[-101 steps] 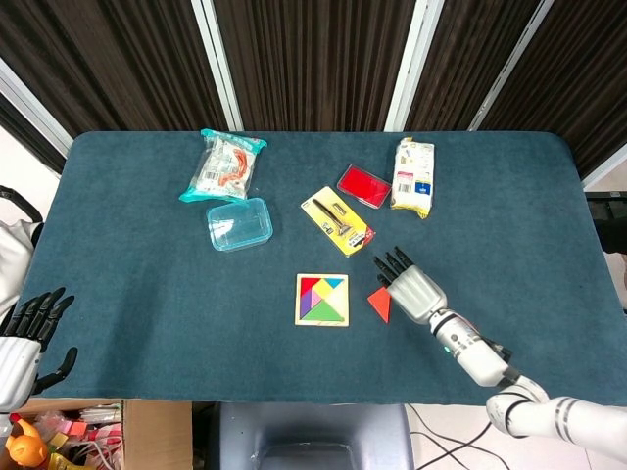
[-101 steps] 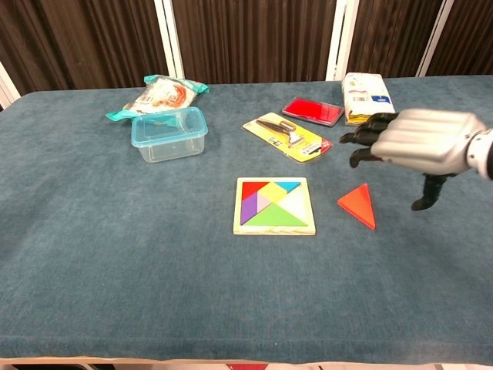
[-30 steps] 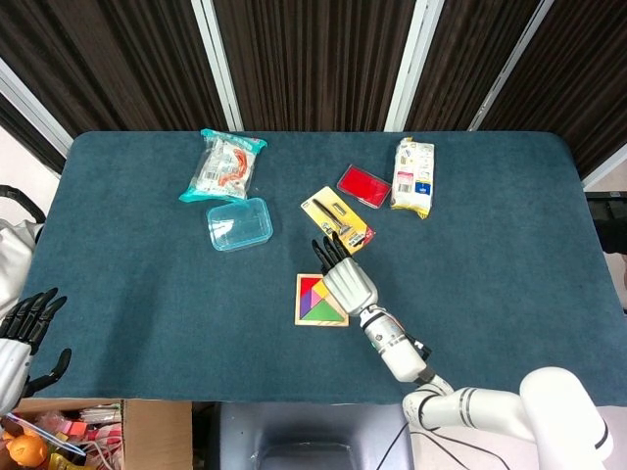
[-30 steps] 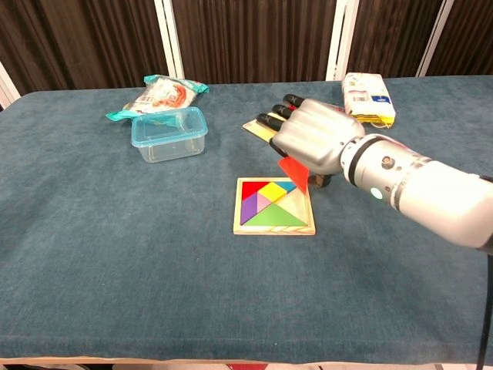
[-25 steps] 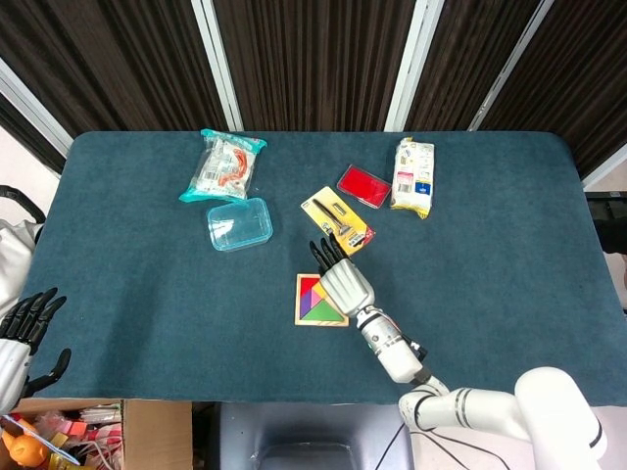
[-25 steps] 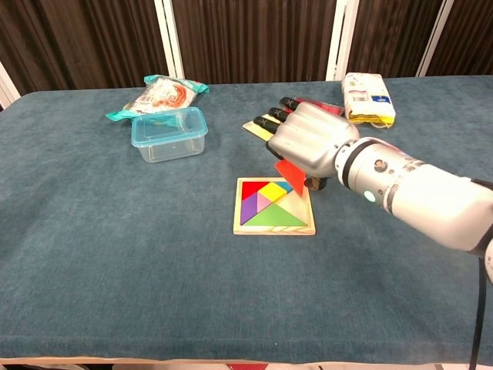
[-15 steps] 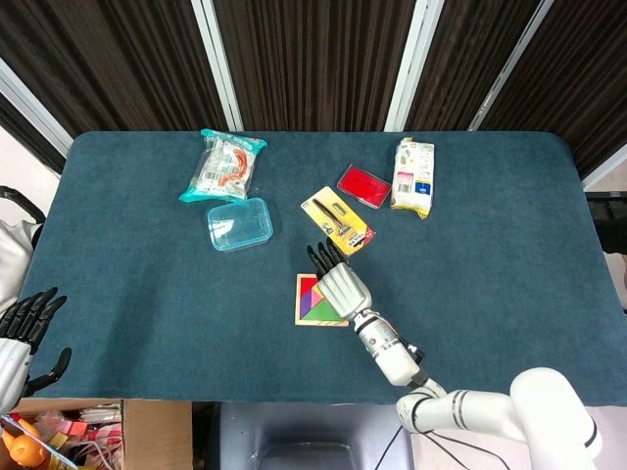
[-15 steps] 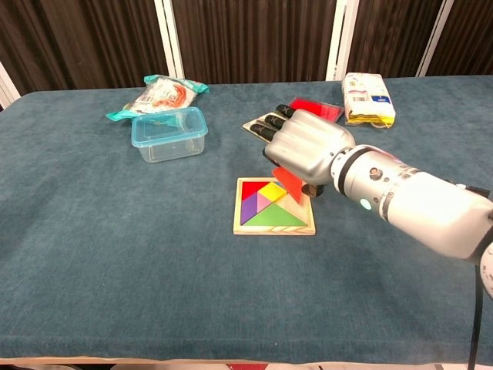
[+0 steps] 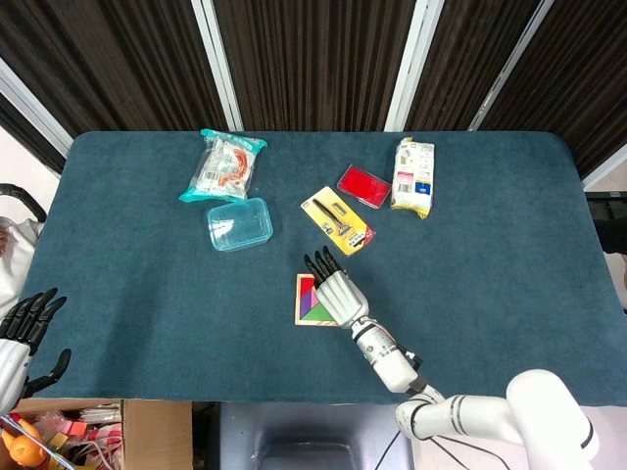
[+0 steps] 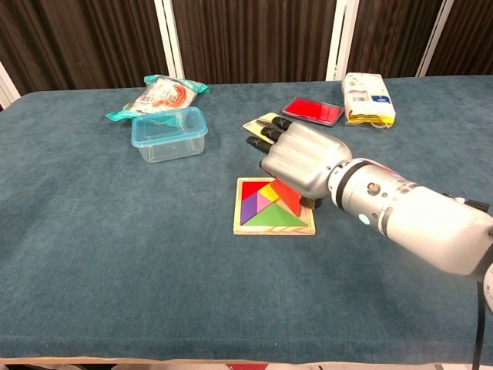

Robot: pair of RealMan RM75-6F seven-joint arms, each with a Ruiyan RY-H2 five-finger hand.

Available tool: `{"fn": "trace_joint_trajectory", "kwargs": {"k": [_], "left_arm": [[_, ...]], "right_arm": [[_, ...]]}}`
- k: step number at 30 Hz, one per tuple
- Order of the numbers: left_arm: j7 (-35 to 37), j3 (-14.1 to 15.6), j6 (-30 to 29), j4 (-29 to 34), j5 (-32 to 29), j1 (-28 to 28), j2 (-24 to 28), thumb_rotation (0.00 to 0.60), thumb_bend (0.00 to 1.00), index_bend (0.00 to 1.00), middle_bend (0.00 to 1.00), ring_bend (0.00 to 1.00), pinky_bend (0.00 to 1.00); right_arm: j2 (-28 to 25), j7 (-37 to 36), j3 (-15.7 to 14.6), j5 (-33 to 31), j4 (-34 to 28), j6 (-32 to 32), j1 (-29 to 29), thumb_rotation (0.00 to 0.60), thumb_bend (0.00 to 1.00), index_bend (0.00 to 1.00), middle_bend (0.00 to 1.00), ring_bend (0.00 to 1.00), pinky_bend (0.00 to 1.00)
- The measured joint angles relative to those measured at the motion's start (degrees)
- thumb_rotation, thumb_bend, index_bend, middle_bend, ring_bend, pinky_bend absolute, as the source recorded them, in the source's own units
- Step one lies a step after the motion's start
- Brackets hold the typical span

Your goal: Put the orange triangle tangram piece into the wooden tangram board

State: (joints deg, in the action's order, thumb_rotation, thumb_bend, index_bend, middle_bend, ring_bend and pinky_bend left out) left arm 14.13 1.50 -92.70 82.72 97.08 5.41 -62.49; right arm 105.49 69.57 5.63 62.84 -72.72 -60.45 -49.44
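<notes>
Placement stage: right hand lowering the orange triangle onto the wooden tangram board.

The right hand hovers palm-down over the 3 o'clock half of the wooden tangram board, fingers extended toward 11 o'clock; the orange triangle shows beneath the palm, apparently held between thumb and fingers, though the grip itself is hidden. The piece lies over the board's open slot, but whether it sits flush cannot be told. Judged remaining: seating the piece, release and withdrawal. The left hand rests off the desk at 8 o'clock, fingers spread, holding nothing.
</notes>
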Motion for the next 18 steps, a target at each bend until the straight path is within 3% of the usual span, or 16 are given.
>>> {"fn": "trace_joint_trajectory", "kwargs": {"k": [18], "left_arm": [[-0.1, 0.1, -0.3, 0.2, 0.2, -0.1, 0.1, 0.600, 0.46, 0.00, 0.01, 0.02, 0.10]], "right_arm": [[-0.4, 1.0, -1.0, -0.1, -1.1, -0.1, 0.0, 0.600, 0.46, 0.54, 0.01, 0.00, 0.00]]}}
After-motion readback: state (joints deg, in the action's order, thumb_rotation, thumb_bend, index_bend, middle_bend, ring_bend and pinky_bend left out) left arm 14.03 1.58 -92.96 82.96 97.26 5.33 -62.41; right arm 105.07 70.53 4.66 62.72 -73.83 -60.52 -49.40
